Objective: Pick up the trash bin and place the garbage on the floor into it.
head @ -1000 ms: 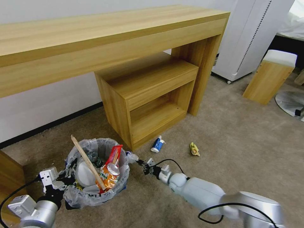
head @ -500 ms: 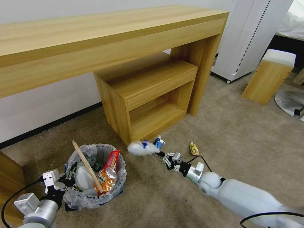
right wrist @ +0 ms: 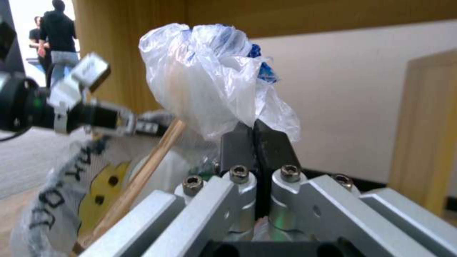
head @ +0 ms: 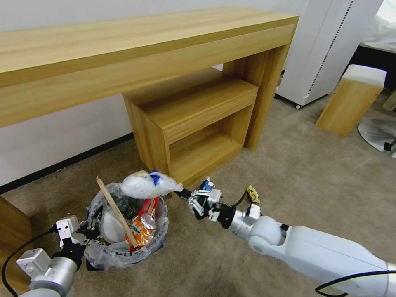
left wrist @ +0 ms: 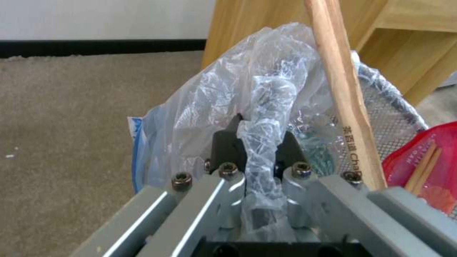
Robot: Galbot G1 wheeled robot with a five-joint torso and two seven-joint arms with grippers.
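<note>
Drop step: right gripper point(head: 181, 192) clamps 1 crumpled white plastic bag point(head: 146, 185) above lower-left trash bin point(head: 99, 255), rim pinched by left gripper point(head: 88, 233); release needed.

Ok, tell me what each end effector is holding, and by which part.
The left end effector pinches the trash bin by its bag liner at the rim. The right end effector grips a crumpled white plastic bag by its lower edge.

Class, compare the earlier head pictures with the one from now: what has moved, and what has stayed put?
The right tool, shut on a crumpled white plastic bag, swung out to the floor litter and back, now holding the bag over the trash bin. The left tool stays clamped on the bin's liner. The blue-white carton and yellow wrapper lie unmoved.
</note>
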